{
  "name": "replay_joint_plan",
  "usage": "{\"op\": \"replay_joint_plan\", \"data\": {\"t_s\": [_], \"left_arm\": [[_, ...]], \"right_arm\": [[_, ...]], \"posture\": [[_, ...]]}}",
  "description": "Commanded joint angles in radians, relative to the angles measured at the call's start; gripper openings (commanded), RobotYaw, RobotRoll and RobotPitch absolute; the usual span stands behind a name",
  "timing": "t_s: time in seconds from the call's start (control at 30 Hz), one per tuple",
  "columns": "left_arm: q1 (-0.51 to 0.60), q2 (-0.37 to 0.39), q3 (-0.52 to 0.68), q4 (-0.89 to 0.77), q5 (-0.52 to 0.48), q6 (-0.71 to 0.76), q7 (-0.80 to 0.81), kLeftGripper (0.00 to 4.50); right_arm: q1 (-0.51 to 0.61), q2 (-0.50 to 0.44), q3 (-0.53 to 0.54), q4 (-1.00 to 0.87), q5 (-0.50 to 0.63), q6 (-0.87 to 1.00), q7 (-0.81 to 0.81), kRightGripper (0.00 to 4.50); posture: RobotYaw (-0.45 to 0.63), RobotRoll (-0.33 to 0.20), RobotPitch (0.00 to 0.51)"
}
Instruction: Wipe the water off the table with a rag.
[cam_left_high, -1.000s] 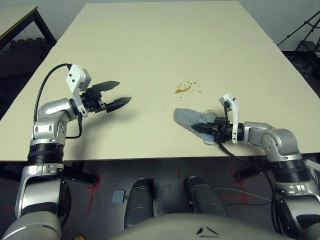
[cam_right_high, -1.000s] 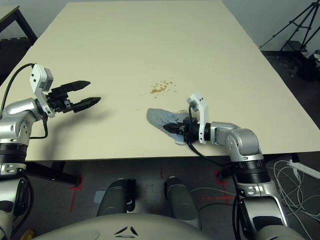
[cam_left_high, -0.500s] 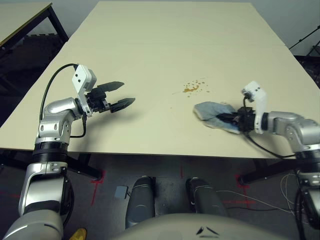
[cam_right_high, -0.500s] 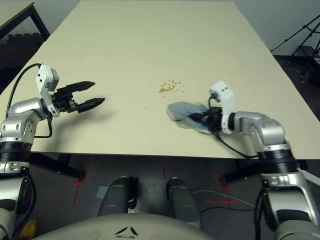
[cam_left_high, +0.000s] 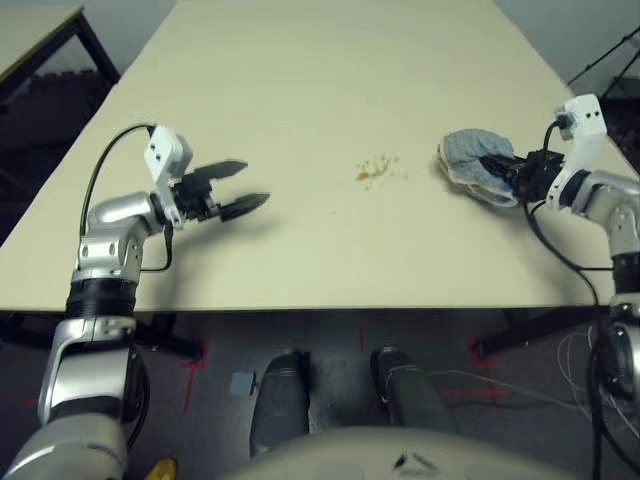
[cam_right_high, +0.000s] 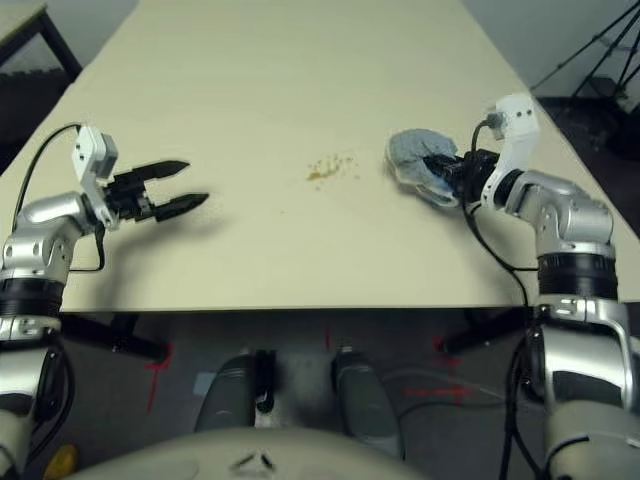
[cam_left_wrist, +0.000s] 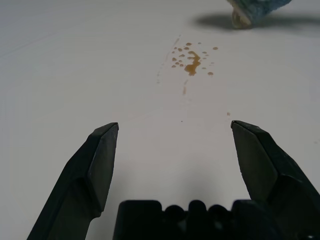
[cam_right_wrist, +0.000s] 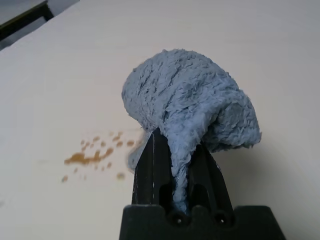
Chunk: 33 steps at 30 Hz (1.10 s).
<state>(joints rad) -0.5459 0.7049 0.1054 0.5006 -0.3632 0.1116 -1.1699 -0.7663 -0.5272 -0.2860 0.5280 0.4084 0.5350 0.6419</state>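
Rightward and farther from me go my right gripper (cam_right_wrist: 180, 137) and the small light blue-grey cloth rag with a cream-white border (cam_left_high: 474, 160), compared with a second ago. Then, the rag lay on the near side of the brownish-orange splatter of water (cam_left_wrist: 192, 65), a little to its right; now it is directly to the right of that splatter, apart from it. I have the rag pinched between my two black fingers, which are pressed in on a narrow fold, while the rest bulges out beyond their tips. It was spread flatter earlier; now it is bunched and rounded, and seems raised over the large smooth cream-beige table (cam_left_high: 270, 80), with a shadow near it.

My left gripper (cam_left_high: 257, 181) has kept its place, to the left of the splatter and slightly nearer me. Its black fingers are spread wide, with nothing between them, above the table. The splatter itself has stayed where it was: one irregular blot with small droplets scattered around it, and a faint streak running off toward my side.
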Motion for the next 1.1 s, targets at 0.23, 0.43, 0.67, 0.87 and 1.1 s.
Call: {"op": "replay_joint_plan", "data": {"t_s": [0.23,0.43,0.67,0.87,1.1], "left_arm": [[-0.043,0.036,0.022,0.061,0.021,-0.032,-0.022,4.50],[-0.026,0.040,0.030,0.037,0.015,-0.026,-0.021,4.50],[0.011,0.033,0.041,-0.017,0.009,-0.006,-0.010,4.50],[0.039,0.035,0.049,-0.051,0.004,0.010,-0.003,4.50],[0.053,0.029,0.054,-0.067,0.002,0.022,0.006,4.50]], "right_arm": [[-0.155,0.094,0.065,0.325,-0.141,-0.287,-0.085,0.01],[-0.229,0.172,0.155,0.555,-0.265,-0.424,-0.124,0.01],[-0.229,0.191,0.217,0.664,-0.346,-0.466,-0.094,0.01],[-0.206,0.256,0.240,0.649,-0.357,-0.444,-0.008,0.01],[-0.188,0.362,0.281,0.603,-0.365,-0.412,0.041,0.01]], "posture": [[-0.10,0.000,0.113],[-0.09,0.000,0.111],[-0.05,0.000,0.105],[-0.04,0.000,0.107],[-0.05,0.000,0.111]]}}
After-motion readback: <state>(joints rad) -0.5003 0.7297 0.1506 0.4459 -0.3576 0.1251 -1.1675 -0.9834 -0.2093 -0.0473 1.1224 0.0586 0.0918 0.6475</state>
